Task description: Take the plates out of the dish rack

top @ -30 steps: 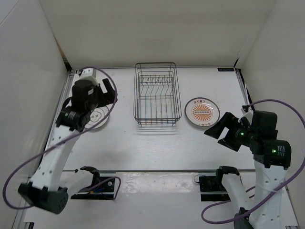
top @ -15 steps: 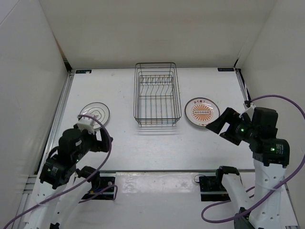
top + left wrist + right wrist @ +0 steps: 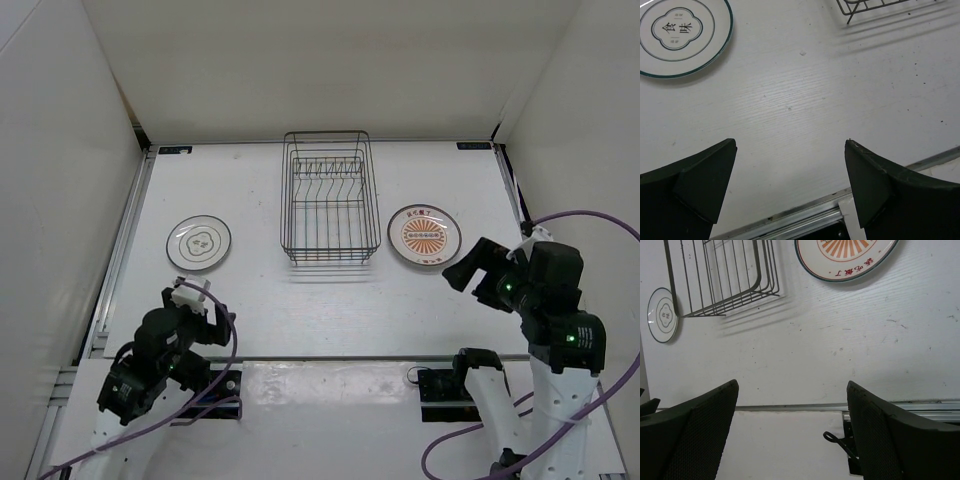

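The white counter [image 3: 320,305] carries the wire dish rack [image 3: 326,198] at the middle of its far edge; the sunburst plate [image 3: 424,236] lies flat just right of it, and the ringed white plate [image 3: 198,243] lies flat nearer the left edge. My left gripper [image 3: 790,150] and right gripper [image 3: 792,390] hang by the near corners; both pairs of jaws stand apart.

Centre of the plain white plate [image 3: 677,37]: two dark characters, 食味, set in a lobed frame. Band of the sunburst plate [image 3: 840,260], at 6 o'clock in the right wrist view: a row of red characters, among them 饭 and 了.
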You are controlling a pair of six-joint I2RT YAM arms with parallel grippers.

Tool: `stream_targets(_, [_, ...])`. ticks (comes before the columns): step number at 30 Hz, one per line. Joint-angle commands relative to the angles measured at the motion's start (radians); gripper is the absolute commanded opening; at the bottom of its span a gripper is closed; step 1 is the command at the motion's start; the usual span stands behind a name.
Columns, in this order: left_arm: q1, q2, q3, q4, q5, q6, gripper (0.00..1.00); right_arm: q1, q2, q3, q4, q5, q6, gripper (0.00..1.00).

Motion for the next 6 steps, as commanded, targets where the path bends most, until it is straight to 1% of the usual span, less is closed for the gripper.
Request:
stream_targets(1, [-0.005,-0.137,-0.032,0.044,-0.029,0.025,1.00,0.012,-0.036,-0.012,0.066,0.030,-0.031,0.90])
stream_targets(4, [-0.003,-0.134,-0.031,0.039,-0.013,0.028,1.00,0.015,-0.037,-0.018,0.069,0.012,-0.036,0.90])
stream_targets(6, [-0.002,-0.117,-0.032,0.044,-0.013,0.031,1.00,0.016,-0.036,-0.019,0.056,0.041,-0.024,0.90])
